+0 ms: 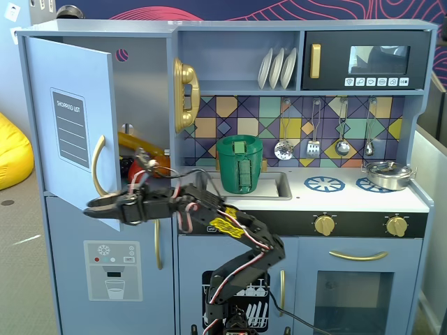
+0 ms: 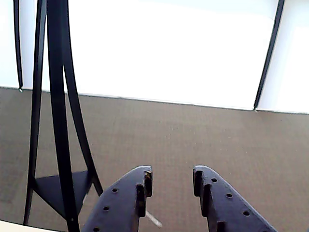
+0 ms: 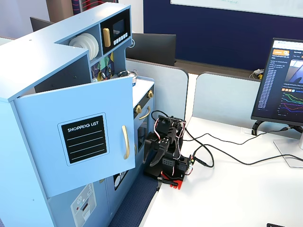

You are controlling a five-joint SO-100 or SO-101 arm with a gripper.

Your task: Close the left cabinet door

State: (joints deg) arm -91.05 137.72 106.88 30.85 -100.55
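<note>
Recording the large light-blue left cabinet door (image 1: 70, 125) with black "SHOPPING LIST" panel (image 3: 85, 139) and curved gold handle (image 1: 98, 165): we are seeing it standing ajar on the toy kitchen's (image 1: 293, 202) upper left. The black gripper (image 1: 89, 207), fingers apart and empty, is reaching its lower edge.

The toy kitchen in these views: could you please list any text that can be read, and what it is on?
"SHOPPING LIST": black panel on the left cabinet door, readable in both fixed views.
Microwave buttons, dispenser graphic, monitor: too small to read.
Wrist view: no text.
</note>
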